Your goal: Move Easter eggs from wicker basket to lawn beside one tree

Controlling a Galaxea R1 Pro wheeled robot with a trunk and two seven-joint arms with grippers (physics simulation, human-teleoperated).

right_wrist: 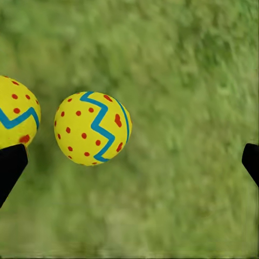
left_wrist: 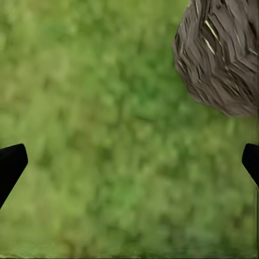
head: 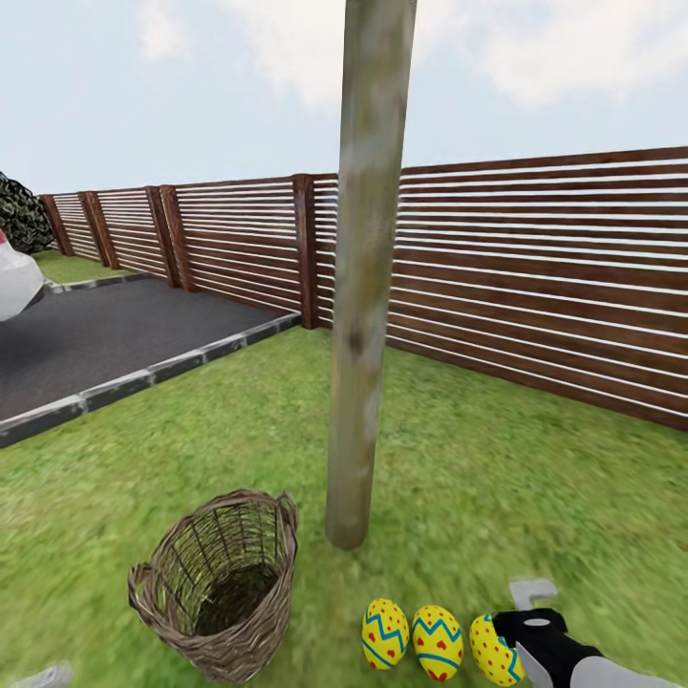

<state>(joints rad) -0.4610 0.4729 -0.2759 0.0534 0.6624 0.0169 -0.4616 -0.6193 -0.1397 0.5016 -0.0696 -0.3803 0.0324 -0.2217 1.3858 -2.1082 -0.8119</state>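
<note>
Lawn (head: 535, 459) w/ three eggs (head: 438, 641) laid by tree (head: 368, 287); basket (head: 218, 583) emptied. Right gripper (right_wrist: 129, 162) spread, to be lifted straight, eggs untouched.

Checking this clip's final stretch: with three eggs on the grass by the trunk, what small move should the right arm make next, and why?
Probably lift the right gripper straight up and away. Its fingers are spread wide with nothing between them, and all three Easter eggs lie on the lawn beside the tree. The wicker basket looks empty, so nothing seems left to fetch; a sideways pull could nudge the nearest egg.
</note>
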